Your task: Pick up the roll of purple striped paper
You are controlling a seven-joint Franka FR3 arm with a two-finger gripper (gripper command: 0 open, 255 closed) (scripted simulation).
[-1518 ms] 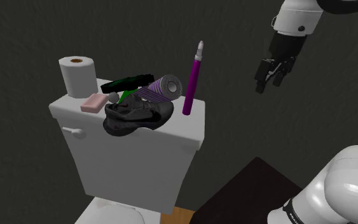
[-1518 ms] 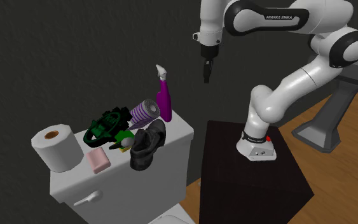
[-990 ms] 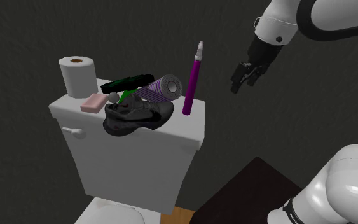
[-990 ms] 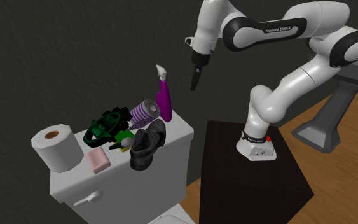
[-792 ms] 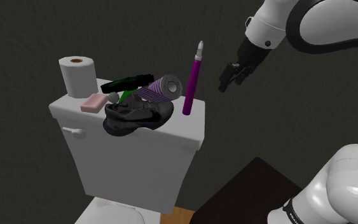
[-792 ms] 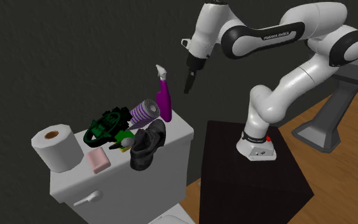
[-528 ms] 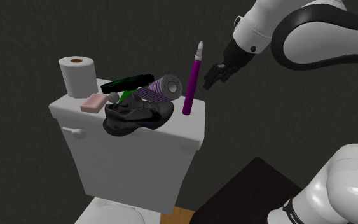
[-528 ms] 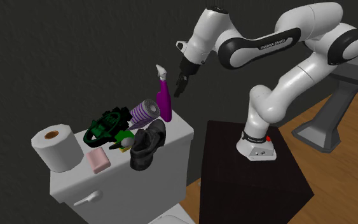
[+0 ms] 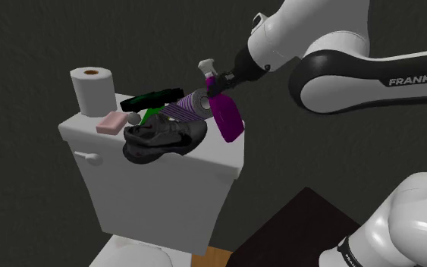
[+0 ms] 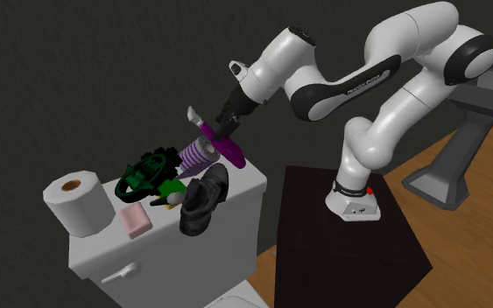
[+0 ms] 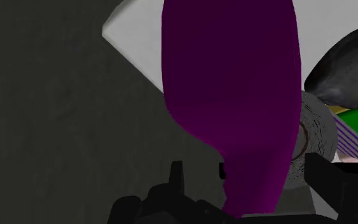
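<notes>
Between the parted fingers of the claw (image 11: 244, 164) leans a purple spray bottle (image 11: 234, 83), tilted over on the toilet tank lid (image 9: 221, 155). Whether the fingers actually touch it cannot be told. Just past the bottle from the claw lies the roll of purple striped paper (image 9: 183, 108), on its side on the lid, with its grey end turned toward the claw. A black shoe (image 9: 162, 136) sits beside the roll, farther from the claw. A white toilet roll (image 9: 92, 89) stands well beyond both.
</notes>
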